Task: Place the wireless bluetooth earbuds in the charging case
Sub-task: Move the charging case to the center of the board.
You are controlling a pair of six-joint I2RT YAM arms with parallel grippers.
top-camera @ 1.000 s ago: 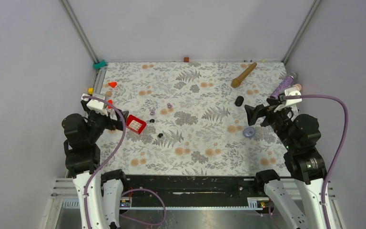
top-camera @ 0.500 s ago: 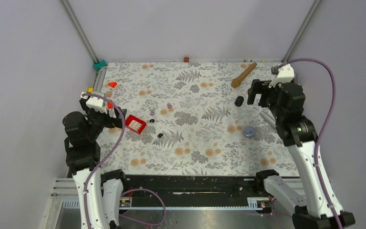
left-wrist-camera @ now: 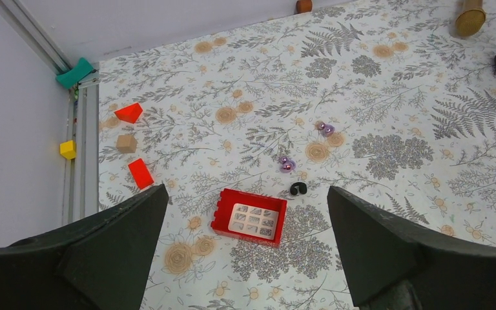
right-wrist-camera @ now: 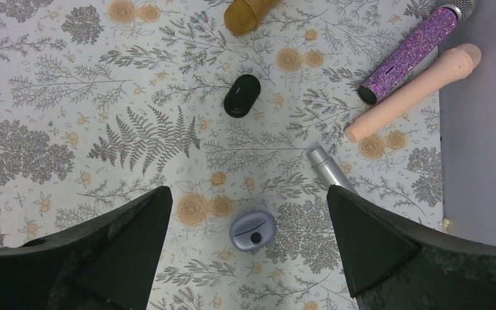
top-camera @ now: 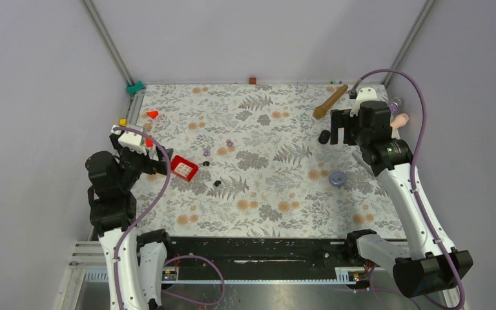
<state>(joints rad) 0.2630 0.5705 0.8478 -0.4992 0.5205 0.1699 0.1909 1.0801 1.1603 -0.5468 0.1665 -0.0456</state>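
Two pale purple earbuds and two black earbuds lie loose left of the table's centre. The left wrist view shows the purple ones and one black one. A pale blue-grey charging case lies shut at the right, and a black case lies beyond it. Both show in the right wrist view, the pale case and the black case. My left gripper is open and empty, raised near the red tray. My right gripper is open and empty, high above the cases.
A red tray sits by the left gripper. Red blocks, a tan cube and a yellow cube lie far left. A wooden microphone, a glittery purple one, a peach one and a silver tube lie at the right.
My right arm has lowered and swung toward the back, now looking down on the cases. The left arm has barely moved.
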